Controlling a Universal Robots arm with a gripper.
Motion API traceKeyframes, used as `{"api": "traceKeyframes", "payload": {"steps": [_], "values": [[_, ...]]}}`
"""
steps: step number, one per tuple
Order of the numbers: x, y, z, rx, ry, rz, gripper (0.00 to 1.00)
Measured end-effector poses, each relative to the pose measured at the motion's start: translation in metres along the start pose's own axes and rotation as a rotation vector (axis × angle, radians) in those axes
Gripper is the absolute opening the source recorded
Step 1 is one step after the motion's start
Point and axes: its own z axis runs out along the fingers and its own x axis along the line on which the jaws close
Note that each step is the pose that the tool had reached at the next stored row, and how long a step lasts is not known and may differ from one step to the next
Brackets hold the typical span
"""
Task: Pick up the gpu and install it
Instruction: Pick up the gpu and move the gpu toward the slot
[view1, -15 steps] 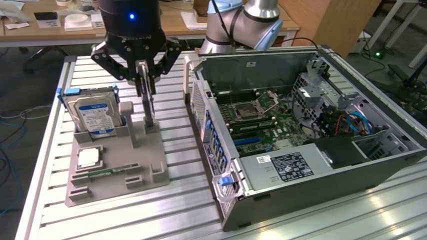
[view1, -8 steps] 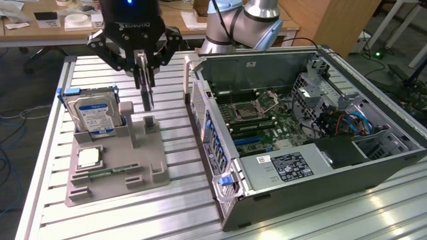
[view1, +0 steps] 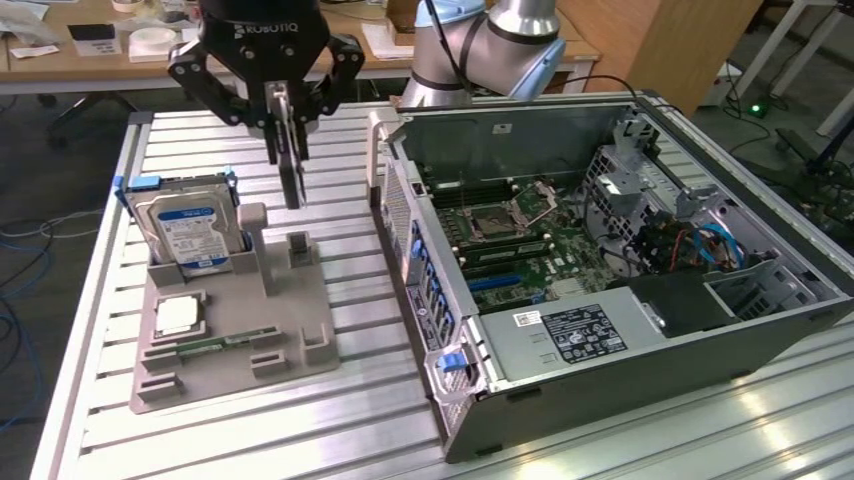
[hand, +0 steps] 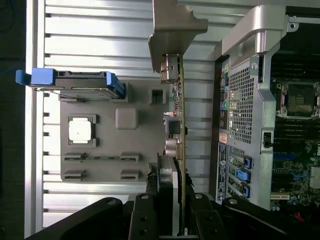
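Farthest to the exterior view's left, a hard drive with a blue-white label stands upright at the far end of a gray holder. The holder lies on a slatted metal table. Nearer on the same holder sits a small square processor chip, lying flat in its recess.

Just to the right of the hard drive, the gripper hangs over the holder's far right part. Its black fingers are clenched on the gpu. The gpu is a thin card seen edge-on, hanging straight down from the fingers. Its lower end appears to be clear of the holder beneath. In the wrist view its silvery bracket sits at the end away from the fingers.

To the exterior view's right stands an open computer case, its motherboard exposed, well apart from the card.
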Motion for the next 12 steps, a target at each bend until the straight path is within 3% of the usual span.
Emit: {"api": "traceKeyframes", "payload": {"steps": [12], "values": [[-0.0038,0.0,-0.0018,-0.0004,0.0033,0.0,0.28]]}}
